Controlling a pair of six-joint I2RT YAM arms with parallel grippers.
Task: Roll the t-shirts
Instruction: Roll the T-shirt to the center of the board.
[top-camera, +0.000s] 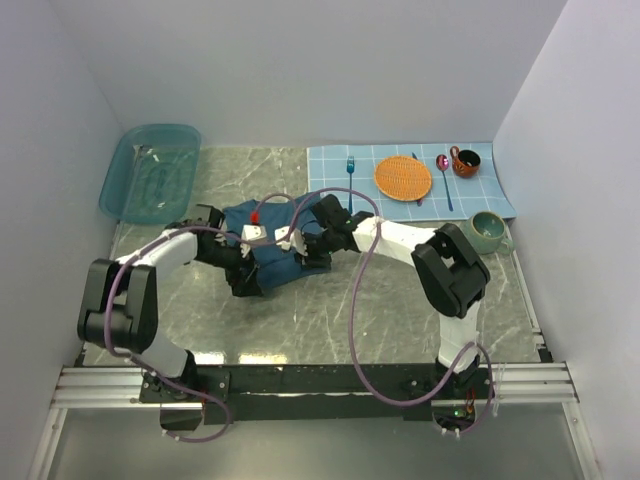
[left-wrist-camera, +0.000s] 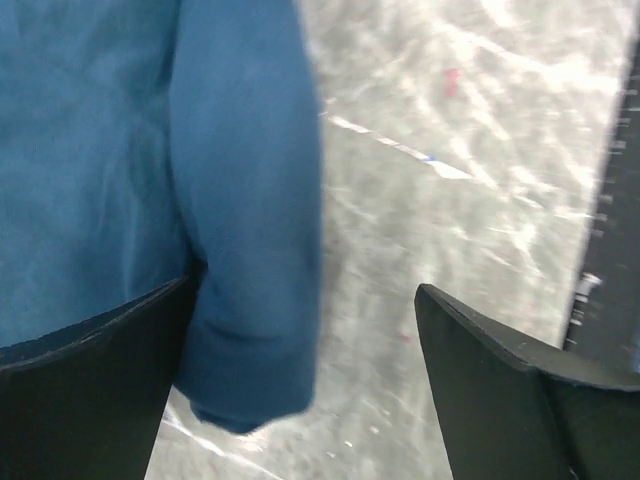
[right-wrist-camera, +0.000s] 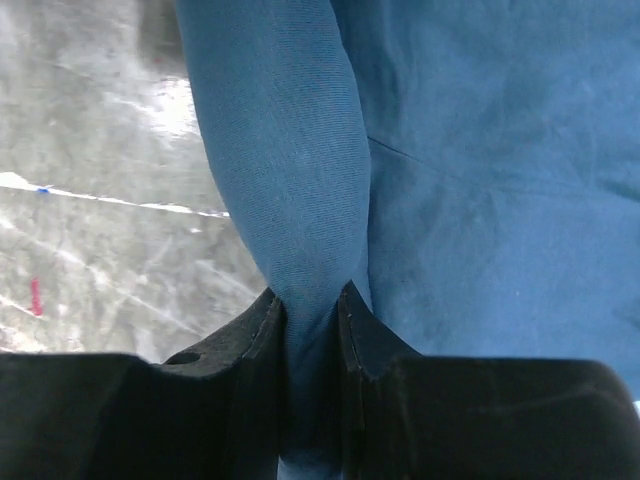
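**A:** What do you see on the left side?

**B:** At the far left corner a blue tub (top-camera: 150, 172) stands on the counter (top-camera: 330, 320). Near it, to the right, is my left hand (left-wrist-camera: 305, 287). Its fingers (left-wrist-camera: 100, 390) are wide apart and they grip nothing. A rolled fold of the t-shirt (top-camera: 272, 265) hangs just beside the left finger; I cannot tell if it touches it.

**A:** And where is the t-shirt itself?

**B:** It lies bunched in the middle of the counter, between my two hands. It is dark teal-blue and it is not flat.

**A:** What does your right hand do?

**B:** My right hand (right-wrist-camera: 312, 310) is clamped on a narrow fold of the t-shirt. The cloth is pinched between both fingers and comes out above them as a thick ridge.

**A:** And further to the right?

**B:** At the back is a light blue checked placemat (top-camera: 490, 195). On it lie a fork (top-camera: 351, 172), an orange plate (top-camera: 403, 178), a spoon (top-camera: 444, 175) and a brown cup (top-camera: 465, 162). A green mug (top-camera: 489, 232) stands at its near corner, well apart from the t-shirt.
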